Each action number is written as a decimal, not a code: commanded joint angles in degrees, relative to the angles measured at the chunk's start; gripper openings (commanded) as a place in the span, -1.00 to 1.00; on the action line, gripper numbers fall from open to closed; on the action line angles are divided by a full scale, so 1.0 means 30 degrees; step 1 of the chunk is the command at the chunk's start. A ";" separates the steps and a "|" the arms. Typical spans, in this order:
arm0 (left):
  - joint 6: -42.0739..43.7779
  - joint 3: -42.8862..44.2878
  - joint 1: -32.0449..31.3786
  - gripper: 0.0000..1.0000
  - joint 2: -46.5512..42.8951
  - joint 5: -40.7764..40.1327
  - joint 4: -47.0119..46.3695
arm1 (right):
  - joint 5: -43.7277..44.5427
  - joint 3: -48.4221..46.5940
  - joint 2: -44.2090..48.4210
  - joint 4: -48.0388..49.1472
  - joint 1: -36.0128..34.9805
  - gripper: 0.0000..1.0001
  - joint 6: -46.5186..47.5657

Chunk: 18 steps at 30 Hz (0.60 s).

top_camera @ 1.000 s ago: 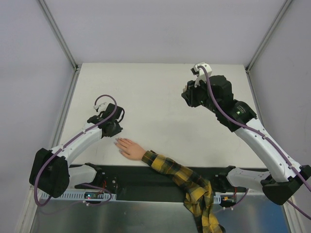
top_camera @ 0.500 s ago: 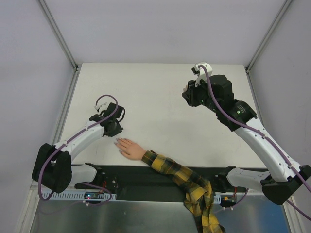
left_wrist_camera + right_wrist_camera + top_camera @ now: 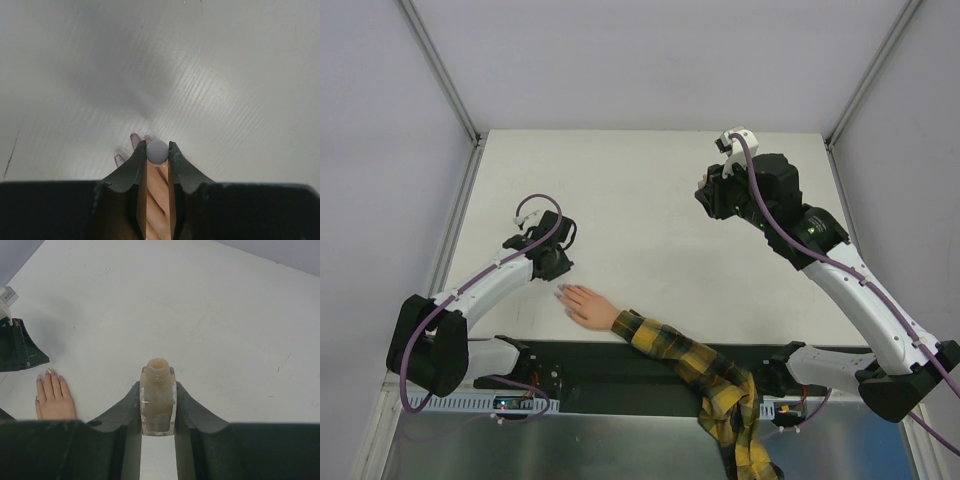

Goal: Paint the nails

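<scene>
A small flesh-coloured hand [image 3: 588, 305] lies flat on the table at the end of a yellow-and-black plaid sleeve [image 3: 690, 355]. Its tiny nails [image 3: 561, 293] point to the far left. My left gripper [image 3: 556, 266] hovers right over the fingertips, shut on a grey round-topped brush cap [image 3: 157, 151]. In the left wrist view, greyish-purple nails [image 3: 134, 138] peek out past the fingers and the hand [image 3: 157, 192] shows between the jaws. My right gripper [image 3: 709, 196] is held above the table's far right, shut on an open, pale nail polish bottle [image 3: 158, 395].
The white table [image 3: 640, 200] has grey walls and metal rails at its sides. The sleeve hangs over the black near edge [image 3: 620, 365]. In the right wrist view the hand [image 3: 54, 399] and my left gripper [image 3: 20, 347] sit at the far left.
The left arm has shifted very slightly, its gripper staying over the fingertips. The right arm and the bottle have not moved.
</scene>
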<state>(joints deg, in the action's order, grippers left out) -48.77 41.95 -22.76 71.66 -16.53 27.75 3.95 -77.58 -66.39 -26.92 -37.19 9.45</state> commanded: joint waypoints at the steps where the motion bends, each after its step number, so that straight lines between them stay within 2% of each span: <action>1: 0.0085 0.0312 0.0234 -1.00 0.0108 0.0238 -0.0167 | -0.0231 -0.0887 0.0011 0.0359 0.0150 -1.00 -0.0104; 18: -0.0118 0.0107 0.0264 -1.00 0.0518 0.0326 -0.0138 | -0.0260 -0.0800 0.0040 0.0359 0.0268 -1.00 -0.0133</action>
<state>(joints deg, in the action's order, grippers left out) -48.80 41.95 -22.76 72.73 -16.47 27.27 3.66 -77.58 -66.39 -26.92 -36.82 9.45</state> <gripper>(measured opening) 0.132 0.274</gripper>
